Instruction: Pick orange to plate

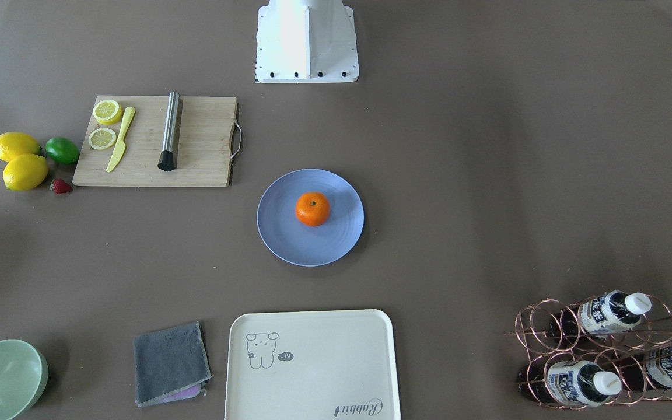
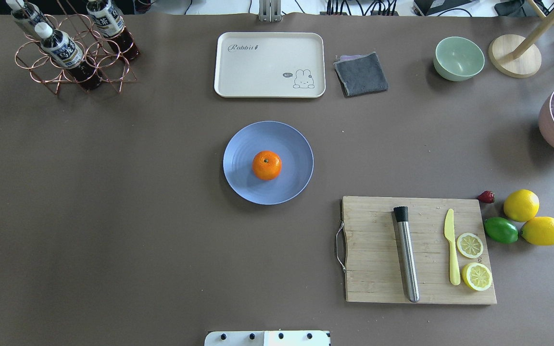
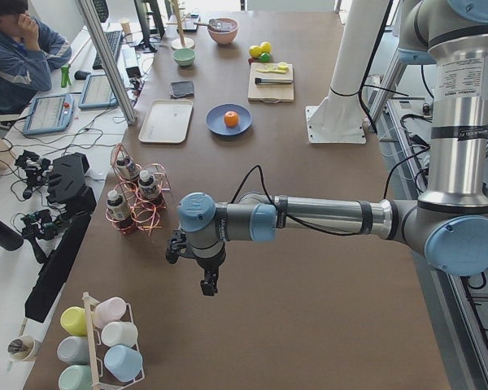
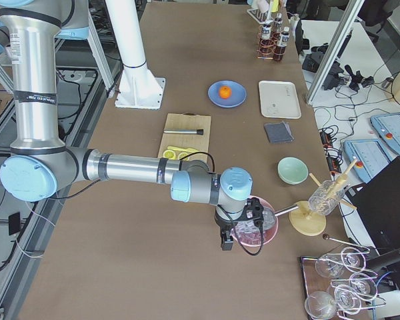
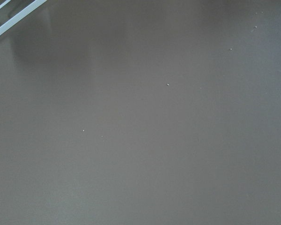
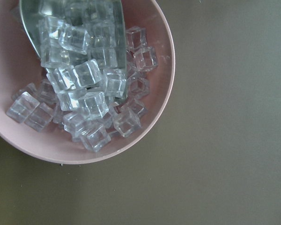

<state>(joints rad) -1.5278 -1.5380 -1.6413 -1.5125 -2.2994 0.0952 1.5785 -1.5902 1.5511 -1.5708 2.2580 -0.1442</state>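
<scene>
The orange (image 1: 312, 209) rests near the middle of the periwinkle-blue plate (image 1: 287, 234) at the table's centre, also seen from above as orange (image 2: 266, 165) on plate (image 2: 242, 184). No gripper is near them. My left gripper (image 3: 207, 284) hangs over bare table at the robot's left end, past the bottle rack. Over at the opposite end, my right gripper (image 4: 227, 241) hangs beside a pink bowl. Both show only in the side views, so I cannot tell whether they are open or shut. The wrist views show no fingers.
A cutting board (image 2: 378, 278) carries a steel muddler, a yellow knife and lemon slices, with lemons (image 2: 521, 205), a lime (image 2: 500, 230) and a strawberry beside it. A cream tray (image 2: 270, 65), grey cloth (image 2: 360, 73), green bowl (image 2: 459, 58), bottle rack (image 2: 72, 53) and pink ice bowl (image 6: 145, 136) line the edges.
</scene>
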